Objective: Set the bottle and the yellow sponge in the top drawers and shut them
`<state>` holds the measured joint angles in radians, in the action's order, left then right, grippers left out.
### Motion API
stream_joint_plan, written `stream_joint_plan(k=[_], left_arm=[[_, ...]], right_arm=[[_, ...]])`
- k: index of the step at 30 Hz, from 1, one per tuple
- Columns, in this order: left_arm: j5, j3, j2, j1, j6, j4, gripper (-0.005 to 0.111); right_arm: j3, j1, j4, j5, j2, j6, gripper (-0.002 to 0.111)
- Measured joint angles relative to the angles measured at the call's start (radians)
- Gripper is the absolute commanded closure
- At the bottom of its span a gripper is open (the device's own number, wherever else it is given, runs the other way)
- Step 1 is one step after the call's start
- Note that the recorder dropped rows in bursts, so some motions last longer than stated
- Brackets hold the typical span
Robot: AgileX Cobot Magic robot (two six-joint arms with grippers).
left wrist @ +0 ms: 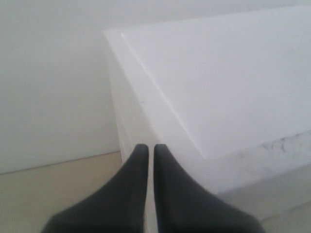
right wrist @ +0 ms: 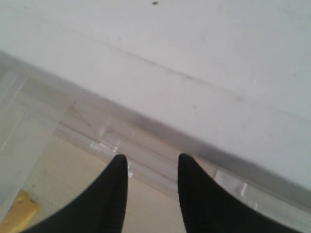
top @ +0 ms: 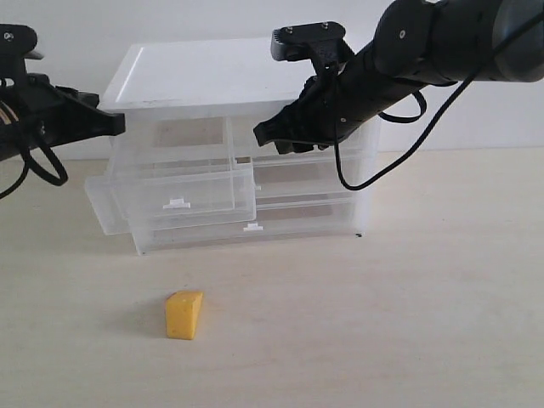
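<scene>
The yellow sponge (top: 184, 314) lies on the table (top: 399, 331) in front of the cabinet (top: 204, 76), near its pulled-out left top drawer (top: 136, 200). The left gripper (top: 120, 124) is held closed and empty beside the cabinet's upper left corner. The right gripper (top: 270, 138) is held slightly parted and empty at the cabinet's upper right front.

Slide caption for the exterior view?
Yellow sponge on the table before the cabinet, one drawer pulled out; right gripper at its upper front, left gripper beside its top.
</scene>
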<state>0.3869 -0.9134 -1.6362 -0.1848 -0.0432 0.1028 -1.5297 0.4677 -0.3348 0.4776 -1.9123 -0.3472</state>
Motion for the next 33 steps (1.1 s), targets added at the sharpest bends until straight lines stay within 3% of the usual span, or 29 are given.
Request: stream_joint_plan(k=[14,21,33], left_arm=[[-0.072,-0.046,-0.024,0.002,-0.008,0.009,0.103],[-0.129,-0.02,0.093,0.002,-0.012,0.025,0.103],[-0.171,0.006,0.071,0.002,-0.132,0.073,0.103]], right_arm=[[0.0,0.0,-0.004,0.0,0.0,-0.01,0.076],[0.0,0.0,-0.004,-0.005,0.0,-0.012,0.076],[0.0,0.0,-0.004,-0.005,0.0,-0.017,0.076]])
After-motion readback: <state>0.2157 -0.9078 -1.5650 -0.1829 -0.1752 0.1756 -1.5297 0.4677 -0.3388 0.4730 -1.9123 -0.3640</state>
